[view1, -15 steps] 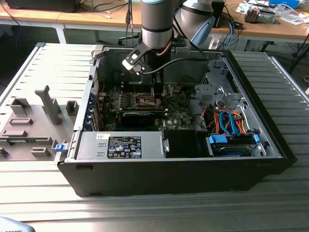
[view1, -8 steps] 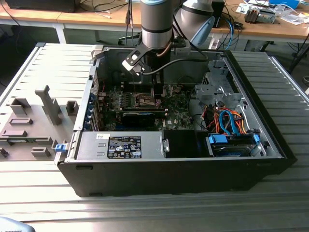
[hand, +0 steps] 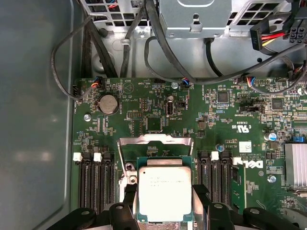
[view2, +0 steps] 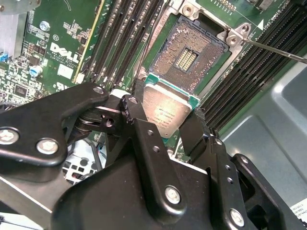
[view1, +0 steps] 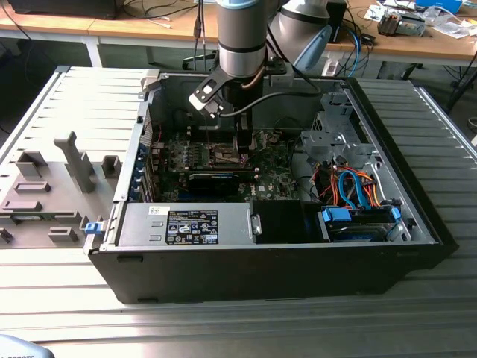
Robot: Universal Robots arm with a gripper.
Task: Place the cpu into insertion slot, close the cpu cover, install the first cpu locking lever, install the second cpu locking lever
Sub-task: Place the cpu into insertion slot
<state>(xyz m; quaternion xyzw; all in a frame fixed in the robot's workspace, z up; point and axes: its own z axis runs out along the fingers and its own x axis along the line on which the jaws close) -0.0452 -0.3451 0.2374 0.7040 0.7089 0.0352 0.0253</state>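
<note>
Two black fingers [view2: 141,125] of the gripper [view2: 168,120] are clamped on the cpu [view2: 165,108], one on each opposite edge, with the chip flat between the tips. Key relation: the slot [view2: 188,56] lies straight past the fingertips, on the far side of the chip from the wrist, very near. Cannot tell whether the chip touches it.

In the first wrist view the chip hangs over the slot's spot with its edges square to the rim and no obvious twist (it's near square, so no real long axis). The cover [hand: 156,140] stands swung open just beyond the fingertips, clear of the chip. A thin lever [view2: 273,51] juts out off one side of the slot, unlatched by the look of it.

Cpu: silvery-grey top, fine print, green edge round it. Slot: dark recess, dense pin field, shiny rim. From the room, the arm [view1: 240,45] reaches down into the case [view1: 261,272] over the board [view1: 279,183].
</note>
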